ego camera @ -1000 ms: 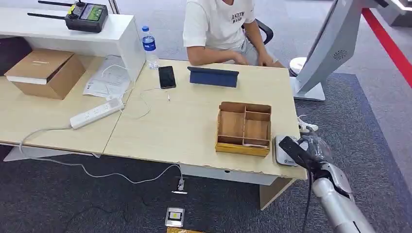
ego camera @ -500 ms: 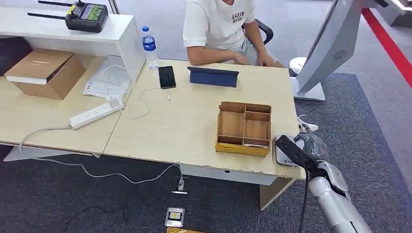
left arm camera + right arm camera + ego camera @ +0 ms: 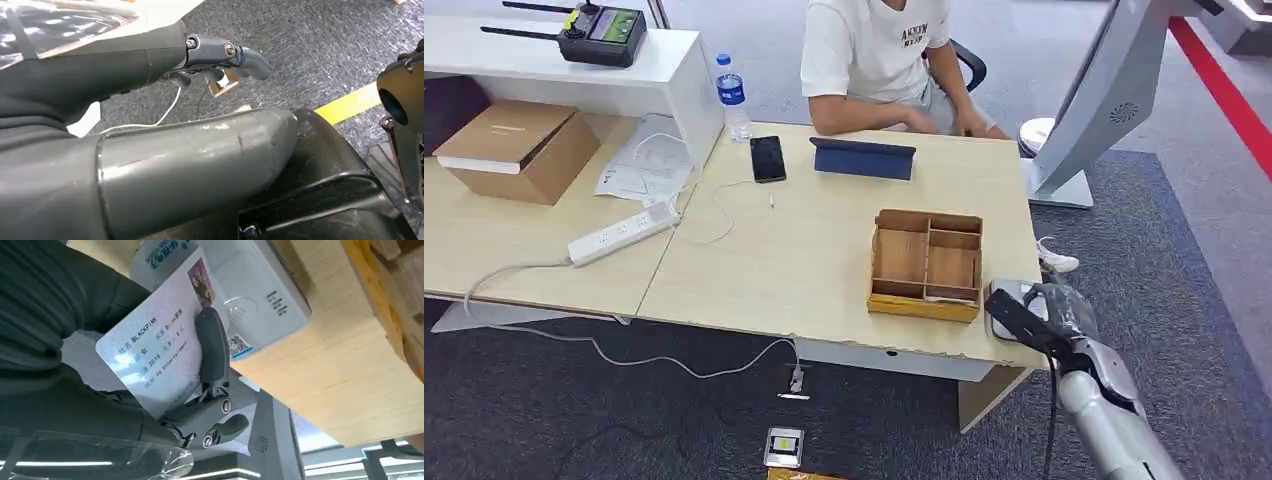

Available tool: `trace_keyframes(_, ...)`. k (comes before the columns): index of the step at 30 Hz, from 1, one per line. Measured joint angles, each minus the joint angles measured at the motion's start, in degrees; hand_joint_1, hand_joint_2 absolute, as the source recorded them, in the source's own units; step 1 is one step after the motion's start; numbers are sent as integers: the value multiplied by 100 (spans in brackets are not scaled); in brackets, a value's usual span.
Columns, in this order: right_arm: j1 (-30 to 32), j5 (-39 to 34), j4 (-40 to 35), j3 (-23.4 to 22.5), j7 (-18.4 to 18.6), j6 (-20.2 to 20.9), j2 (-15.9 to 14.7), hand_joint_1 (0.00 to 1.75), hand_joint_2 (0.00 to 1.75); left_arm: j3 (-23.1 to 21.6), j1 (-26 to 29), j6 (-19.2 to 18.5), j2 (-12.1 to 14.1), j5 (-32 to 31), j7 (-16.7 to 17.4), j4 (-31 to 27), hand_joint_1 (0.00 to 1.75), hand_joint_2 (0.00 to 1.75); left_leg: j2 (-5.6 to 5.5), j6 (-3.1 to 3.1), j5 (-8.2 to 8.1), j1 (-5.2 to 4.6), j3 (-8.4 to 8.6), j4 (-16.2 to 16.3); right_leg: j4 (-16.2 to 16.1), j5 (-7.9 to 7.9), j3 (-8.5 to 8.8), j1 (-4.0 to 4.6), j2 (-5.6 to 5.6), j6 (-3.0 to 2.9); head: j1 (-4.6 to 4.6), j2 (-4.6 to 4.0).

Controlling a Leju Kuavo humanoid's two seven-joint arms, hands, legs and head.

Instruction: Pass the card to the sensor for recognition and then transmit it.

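My right hand (image 3: 1052, 318) hangs over the front right corner of the table (image 3: 804, 270) and pinches a white ID card (image 3: 155, 347) printed with text and a small photo. The card is held tilted just over the white card sensor (image 3: 255, 295), a flat reader lying at the table's edge (image 3: 1007, 297). A dark finger (image 3: 212, 347) crosses the card's face. My left hand (image 3: 150, 60) hangs low over the carpet with nothing in it, its fingers apart from the thumb.
A wooden divided tray (image 3: 926, 263) stands just left of the sensor. A person (image 3: 874, 50) sits at the far side behind a tablet (image 3: 864, 158). A phone (image 3: 767, 158), bottle (image 3: 732, 95), power strip (image 3: 624, 232) and cardboard box (image 3: 519, 148) lie further left. A grey stand (image 3: 1094, 100) rises at the right.
My right hand has moved left and a little forward with the card, from beside the sensor to over it, covering more of the reader.
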Motion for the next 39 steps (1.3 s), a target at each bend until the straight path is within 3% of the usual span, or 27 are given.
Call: trace_keyframes(39,155,302,-140,-98,6,179,151,175,175,0,0,2,0,4,-9,0,0,0,1,0,0,0,1,0,0,0,2,0,0,0,0,2)
